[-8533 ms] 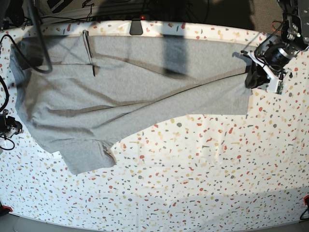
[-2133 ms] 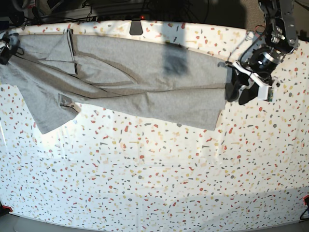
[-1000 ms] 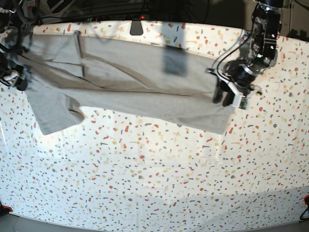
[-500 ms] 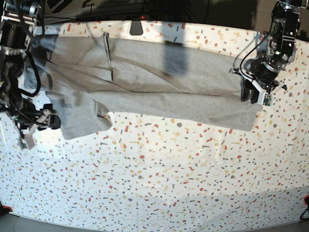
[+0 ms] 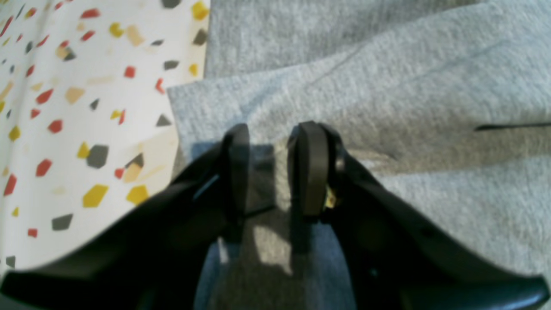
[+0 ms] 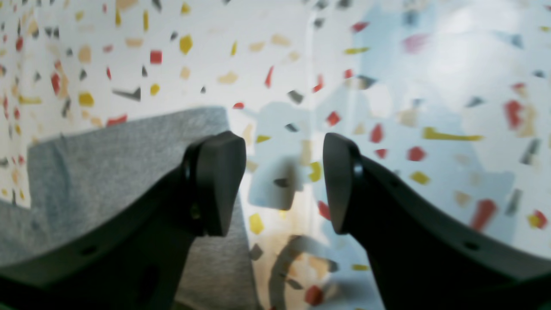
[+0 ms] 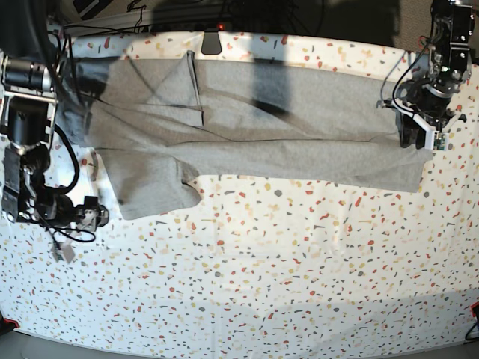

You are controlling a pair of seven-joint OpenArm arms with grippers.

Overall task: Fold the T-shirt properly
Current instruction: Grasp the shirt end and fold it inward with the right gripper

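Your big grey cotton T-shirt (image 7: 254, 127) lies stretched in a long band across the far side of the white speckled worktop (image 7: 284, 284). One short sleeve (image 7: 153, 187) hangs down toward you at the base view's left.

Your left claw (image 5: 269, 170) is at the shirt's end on the base view's right. Its two black fingers (image 5: 312, 168) stand a little apart, with grey cloth beneath them. It has let go of the hem corner, so the fingers pinch nothing.

Your right claw (image 6: 284, 185) is wide open and holds nothing. It hovers over bare worktop, just beside the sleeve's edge (image 6: 129, 129).

What could go wrong? If you pull hard with the left claw, the cloth may slip out. Neither end is held, and a pull on just one may drag the whole shirt sideways and bunch it up. The shirt's far edge sits near the back rim of the worktop (image 7: 314, 39), so a push that way may send it over.

The near half of the worktop is bare, with lots of room to fold toward you.
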